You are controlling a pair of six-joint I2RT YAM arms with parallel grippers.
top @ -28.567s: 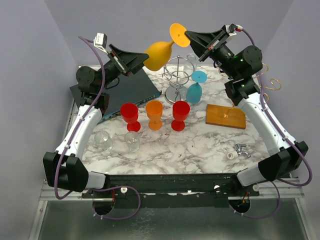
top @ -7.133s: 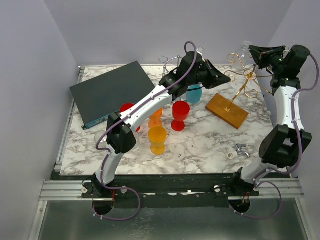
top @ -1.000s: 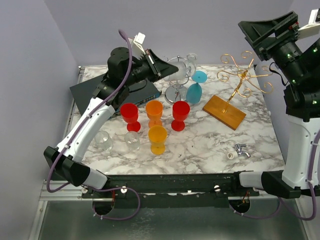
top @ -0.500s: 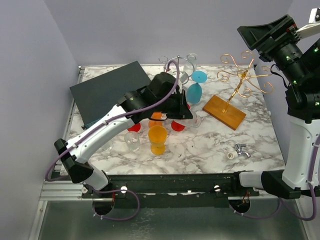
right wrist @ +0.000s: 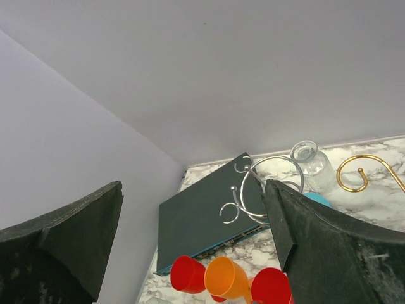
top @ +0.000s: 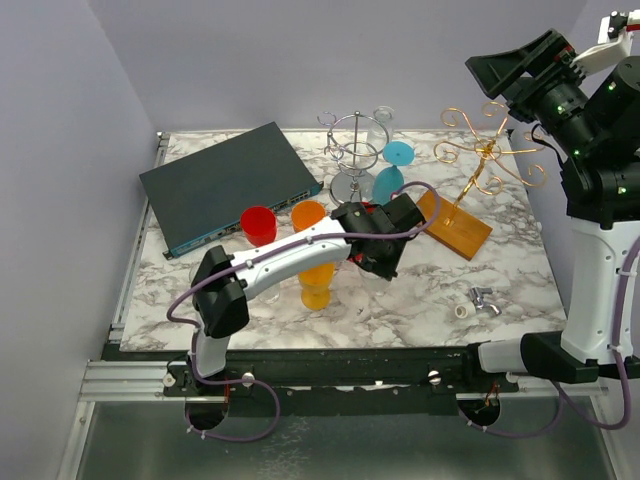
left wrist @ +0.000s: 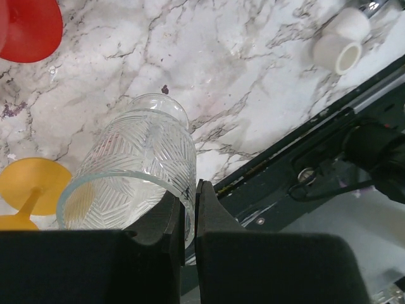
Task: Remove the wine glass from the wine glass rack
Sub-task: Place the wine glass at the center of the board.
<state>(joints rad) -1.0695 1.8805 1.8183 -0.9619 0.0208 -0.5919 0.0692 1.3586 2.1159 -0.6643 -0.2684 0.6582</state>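
Left gripper (left wrist: 188, 193) is clamped on the rim of the wine glass (left wrist: 136, 168), with one finger inside the bowl, one outside, and the wall pinched between them. Right gripper (right wrist: 193, 185) is spread wide and holds nothing, raised high at the far right above the gold rack (top: 485, 160).

Location: the glass is off the wire rack (top: 355, 150) and low over the marble table (top: 420, 290), right of centre, between the yellow glass (top: 315, 285) and the white fitting (top: 465, 310). Whether it touches the table cannot be told. No stem shows in the wrist view.

Handling (judgement): it is clear patterned glass, so rigid, light and brittle. The patterned wall is probably slippery under the pads. A rim pinch is a thin hold, so the glass may swing, and the lip may chip if squeezed harder. The lower bowl or stem would be steadier.

Room: open marble lies to the front and right of the glass, with the front table edge near. To the left, the red cup (top: 258, 222) and orange cup (top: 308, 213) crowd in. The wooden base (top: 455, 228) sits just behind the gripper.
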